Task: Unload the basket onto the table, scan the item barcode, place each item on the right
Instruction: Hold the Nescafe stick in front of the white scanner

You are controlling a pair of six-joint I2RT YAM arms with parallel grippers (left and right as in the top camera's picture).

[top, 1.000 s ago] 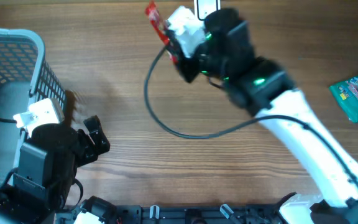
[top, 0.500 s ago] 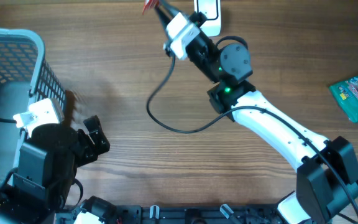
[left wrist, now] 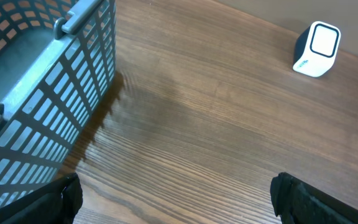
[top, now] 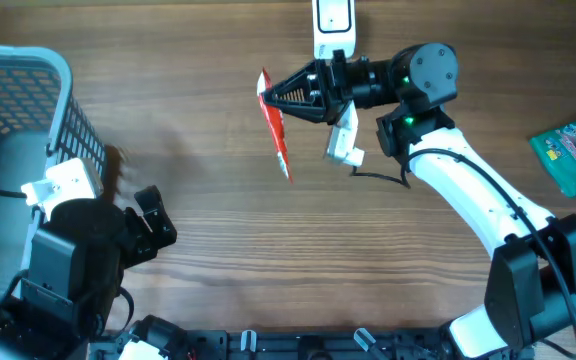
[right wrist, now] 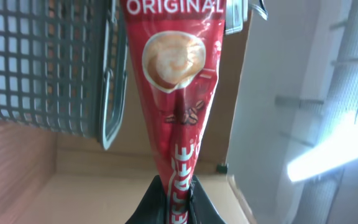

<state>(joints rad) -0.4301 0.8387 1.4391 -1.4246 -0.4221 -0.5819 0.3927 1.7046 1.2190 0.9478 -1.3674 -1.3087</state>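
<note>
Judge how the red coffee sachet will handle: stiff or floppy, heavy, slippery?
Probably light: the red coffee sachet is a slim stick, held near one end in the right gripper without obvious drooping. Likely pliable, since its film shows creases in the right wrist view. Its glossy wrapper may slip or twist.

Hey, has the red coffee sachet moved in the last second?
Yes. Overhead, the red coffee sachet, held in the right gripper, has shifted from level with the white scanner to below it, nearer the robot.
</note>
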